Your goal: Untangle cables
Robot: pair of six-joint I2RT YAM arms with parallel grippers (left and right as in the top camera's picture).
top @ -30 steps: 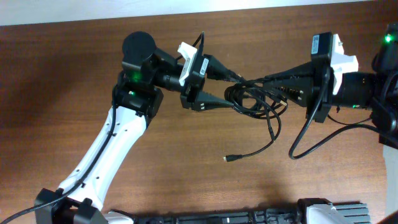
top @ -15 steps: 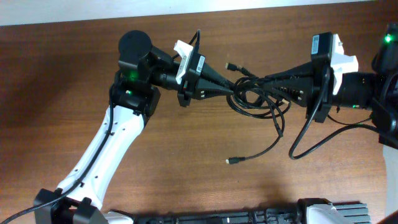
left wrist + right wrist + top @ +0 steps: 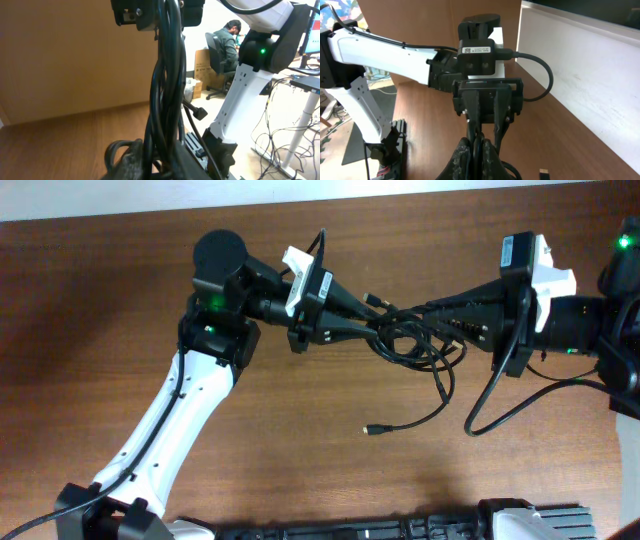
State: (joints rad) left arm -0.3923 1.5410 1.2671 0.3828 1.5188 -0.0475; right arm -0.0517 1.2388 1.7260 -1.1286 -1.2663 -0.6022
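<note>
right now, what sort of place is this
Likely a shared office or robotics lab: a person sits in an office chair, a cardboard box stands nearby, and wires trail under a desk.

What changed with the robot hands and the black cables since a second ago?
The left gripper closed its spread fingers onto the cables, taking hold. The right gripper stayed shut on them, and the loose plug end hanging in the air barely moved.

Brown wooden table (image 3: 90, 310), with a person (image 3: 226, 46) seated beyond
</note>
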